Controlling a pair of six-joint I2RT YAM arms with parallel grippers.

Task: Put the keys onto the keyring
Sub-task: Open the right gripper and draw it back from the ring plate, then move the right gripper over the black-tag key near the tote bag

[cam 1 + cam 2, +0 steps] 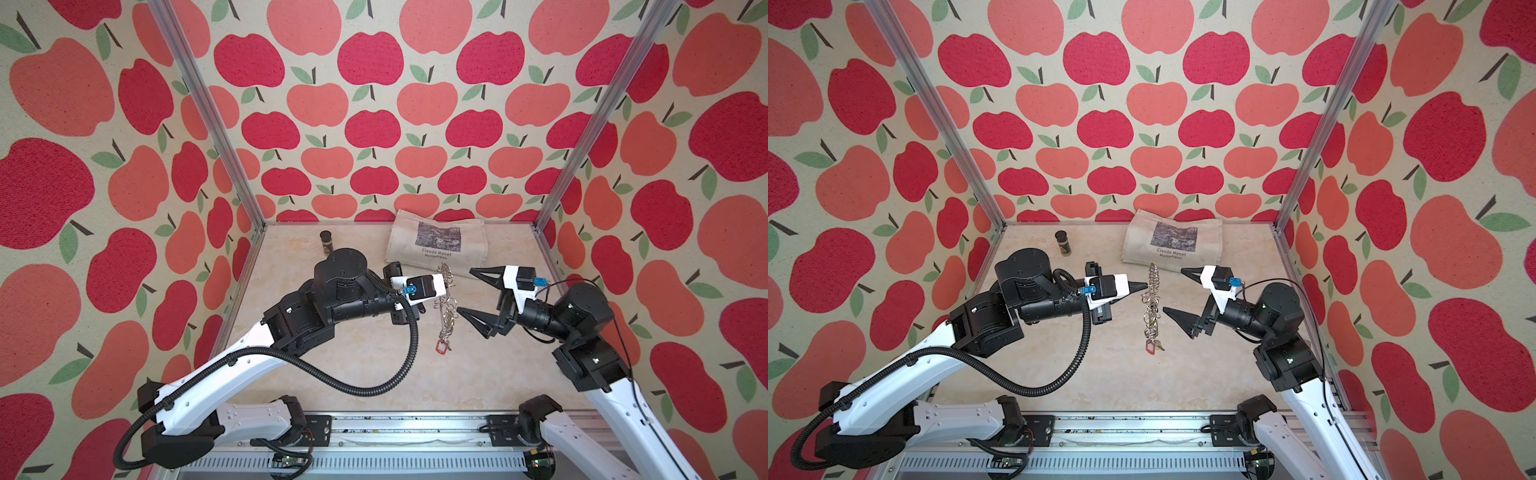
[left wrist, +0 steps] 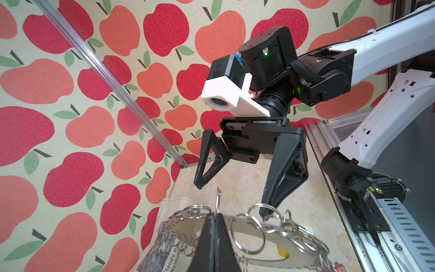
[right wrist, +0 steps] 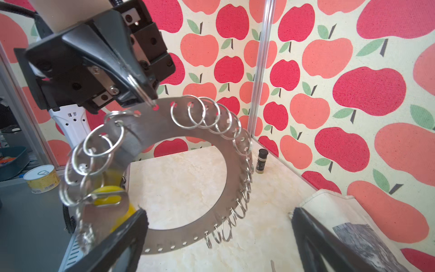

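Apple-print walls (image 1: 62,166) box in a pale marbled table (image 1: 353,374). Nearest the rail (image 1: 374,432), a red tag (image 1: 1149,347) dangles at the near end of the keyring (image 1: 1152,307). The keyring stands on edge, a thin line running near to far in both top views, with one flat face turned to each gripper. The left gripper (image 1: 1145,286) is clamped on one wire ring (image 3: 138,90) at the top rim and carries the keyring from there. Whether the lower rim touches the table I cannot tell. The right gripper (image 1: 1172,290) is spread wide and empty just beside the opposite face, and a yellow tag (image 3: 107,190) hangs by its nearer finger. The black-tagged keys only partly show, just past the left gripper in the top left view. Being free, the right gripper seems the one to fetch them. Farther back lie a bag (image 1: 1173,243) and a bottle (image 1: 1064,243).
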